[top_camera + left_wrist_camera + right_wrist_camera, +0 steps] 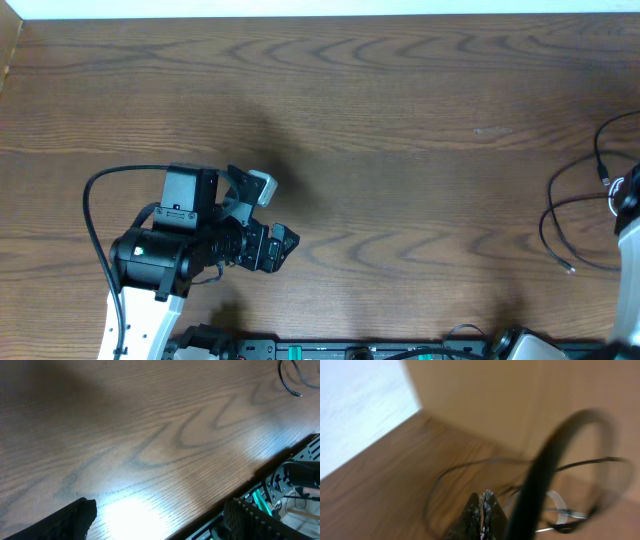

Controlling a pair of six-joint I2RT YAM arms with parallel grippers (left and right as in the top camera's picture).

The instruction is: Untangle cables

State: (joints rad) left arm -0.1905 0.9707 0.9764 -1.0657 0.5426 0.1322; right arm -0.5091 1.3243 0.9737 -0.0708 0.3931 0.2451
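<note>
Thin black cables (543,228) loop on the grainy wood table (400,100); left gripper (161,510) gapes, right gripper (482,500) clenched tight.

No legible txt, labels, brands or nos. in any view.

Robotics lab bench: wood-grain table (400,120), mounted robot arm (150,262), electronics rail (300,351) along edge.
</note>
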